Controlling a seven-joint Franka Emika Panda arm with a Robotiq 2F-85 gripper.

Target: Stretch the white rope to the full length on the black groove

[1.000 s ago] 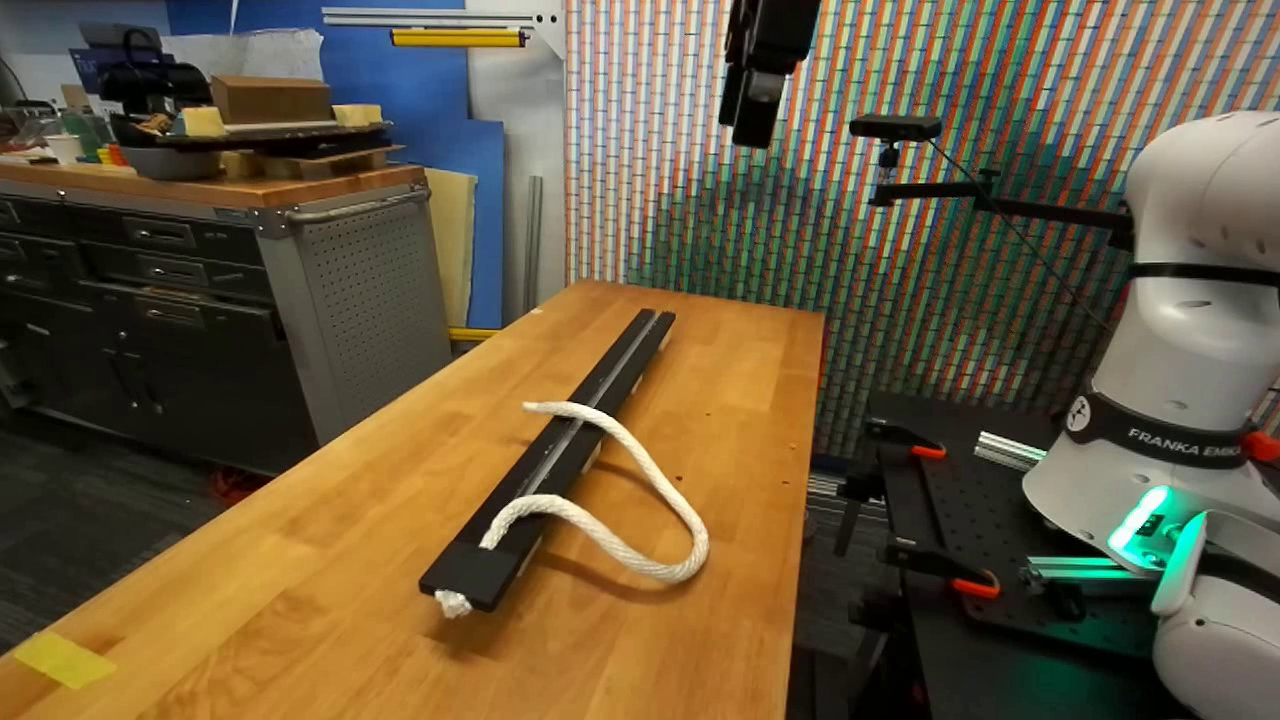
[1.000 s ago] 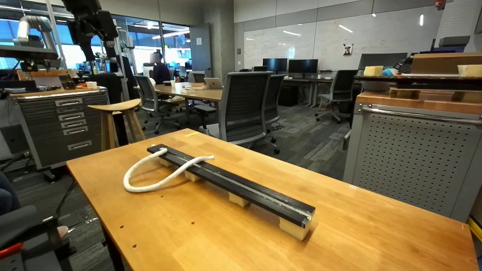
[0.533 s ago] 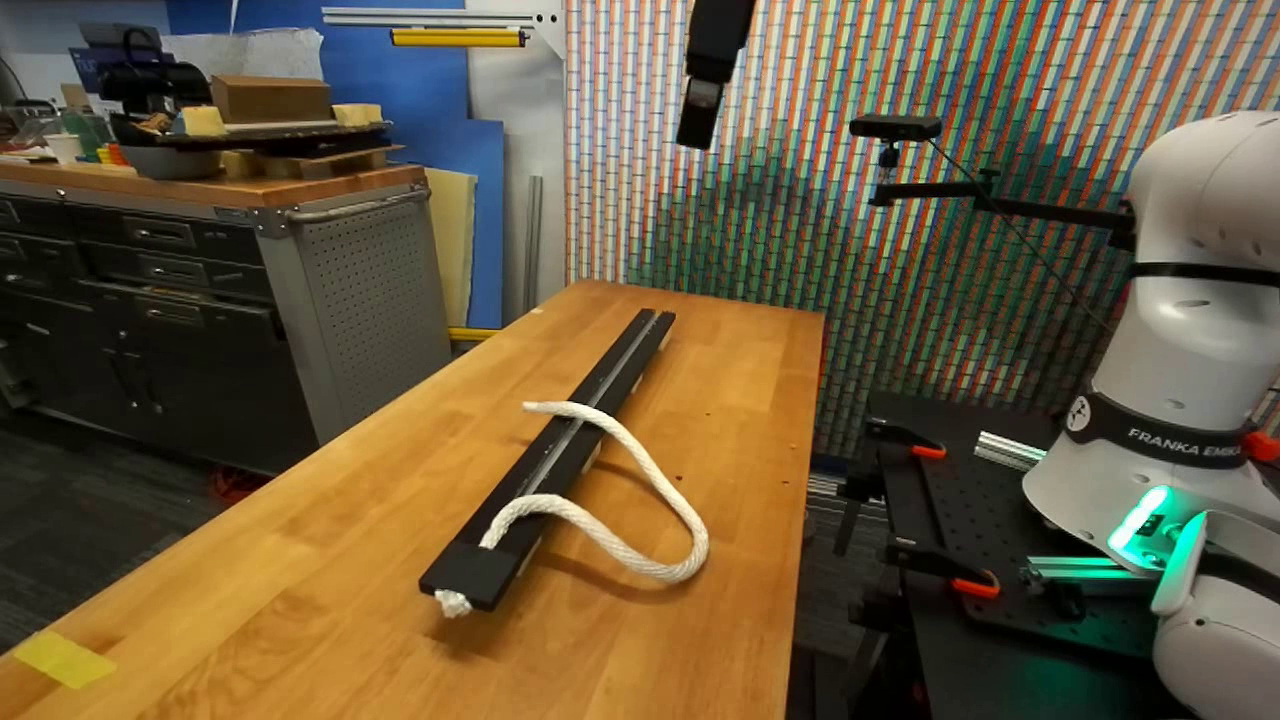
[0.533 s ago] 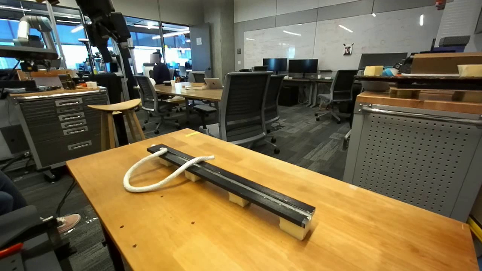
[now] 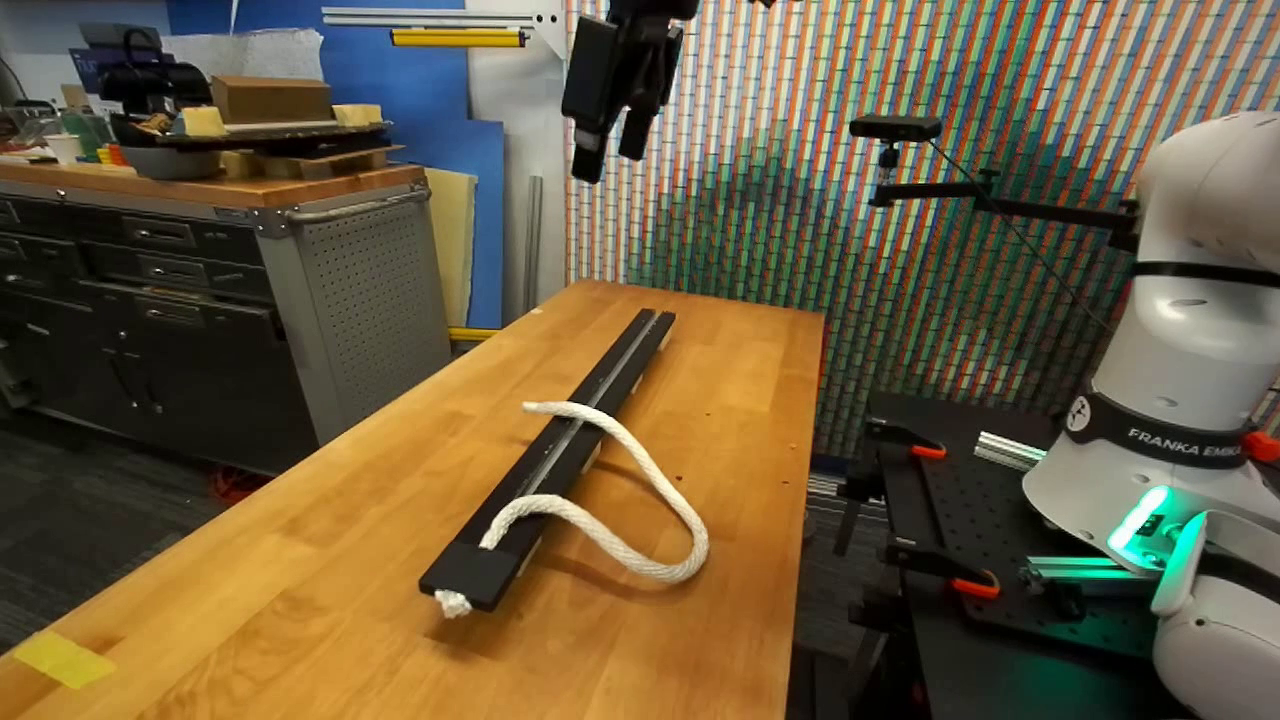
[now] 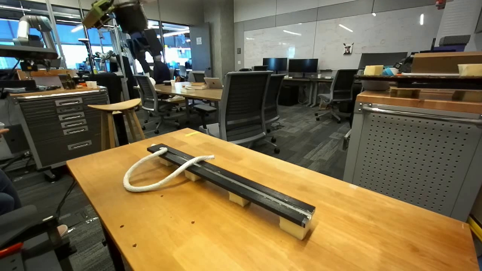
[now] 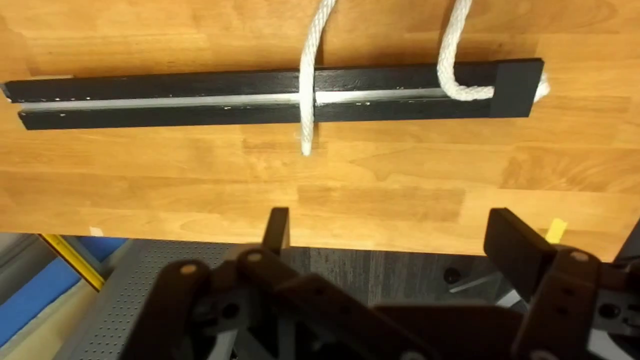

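Note:
The white rope [image 5: 698,545] lies in a loop beside the black groove [image 5: 620,368]. It also shows in an exterior view [image 6: 150,187]. One rope end is held under a black cover at the bar's end, its tip poking out. The free part loops over the table, then crosses the bar near its middle; its loose end [image 7: 306,142] hangs past the side nearer my gripper in the wrist view. My gripper [image 5: 610,158] is high above the table, apart from rope and bar. In the wrist view my gripper [image 7: 387,212] is wide open, nothing between its fingers.
The bar stands on small pale blocks [image 6: 293,227] on the wooden table [image 6: 357,233]. Yellow tape [image 5: 65,658] marks a table corner. A grey cabinet [image 5: 360,230] stands past the table edge. A camera on a bracket [image 5: 895,128] stands near the robot base.
My gripper has moved left and slightly down in an exterior view, and rightward in an exterior view from elsewhere. It has turned, so both fingers now show. Rope and bar have not moved.

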